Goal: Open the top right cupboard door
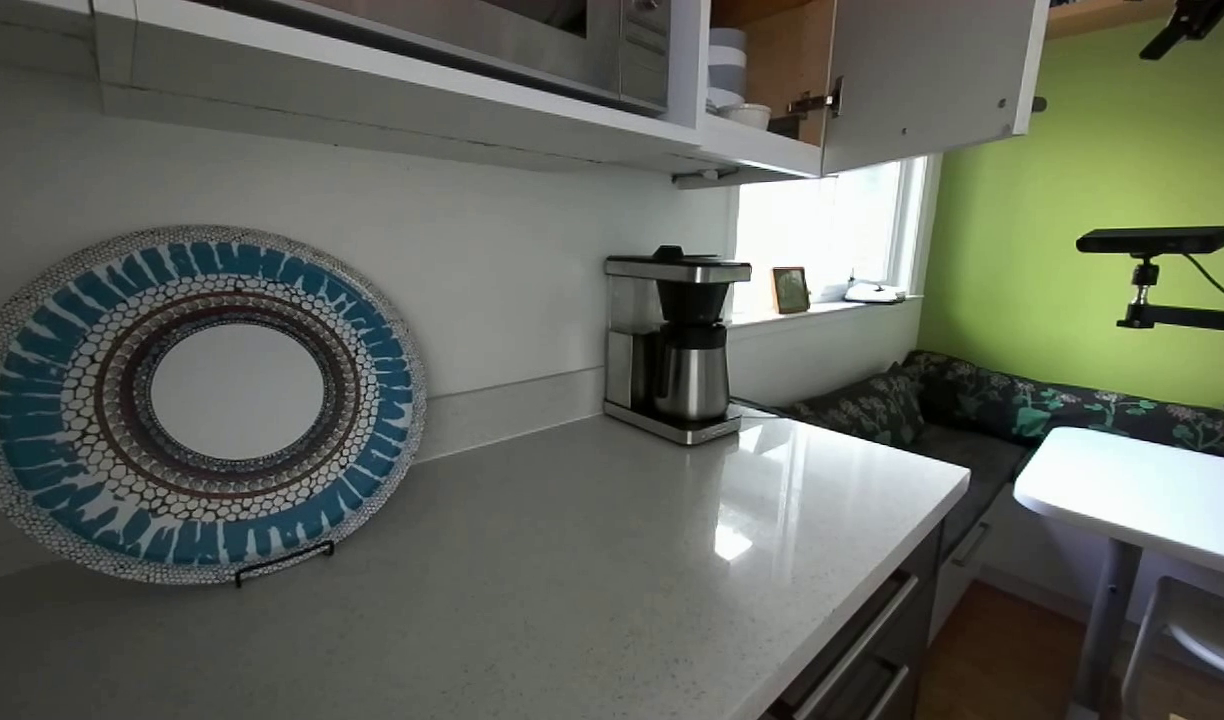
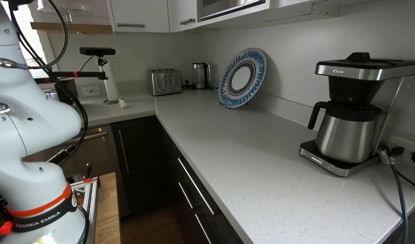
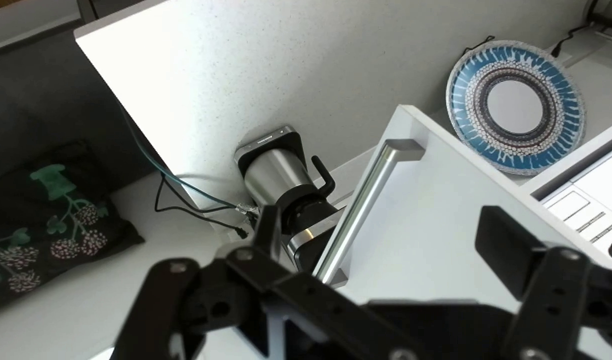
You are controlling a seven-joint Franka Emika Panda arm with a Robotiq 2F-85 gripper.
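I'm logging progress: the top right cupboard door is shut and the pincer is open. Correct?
Not shut: the top right cupboard door stands open in an exterior view, white dishes visible inside. The pincer is open, as you say.

This is a kitchen, and it looks like part of a home. A long, speckled pale grey bench (image 2: pixel 255 162) holds a silver-and-black metal coffee maker (image 2: pixel 355 115) and a boxy silver metal toaster (image 2: pixel 165 82). Dark flat drawers (image 2: pixel 184 177) with long silver handles (image 2: pixel 196 186) sit under it. Up high, behind an open flat white cupboard door (image 1: pixel 922 80), there are round white dishes (image 1: pixel 727 75). Dark cushions (image 1: pixel 1062 405) with flowers on them lie in the corner, near a bright window (image 1: pixel 812 230) and a lime-green wall (image 1: pixel 1052 190).
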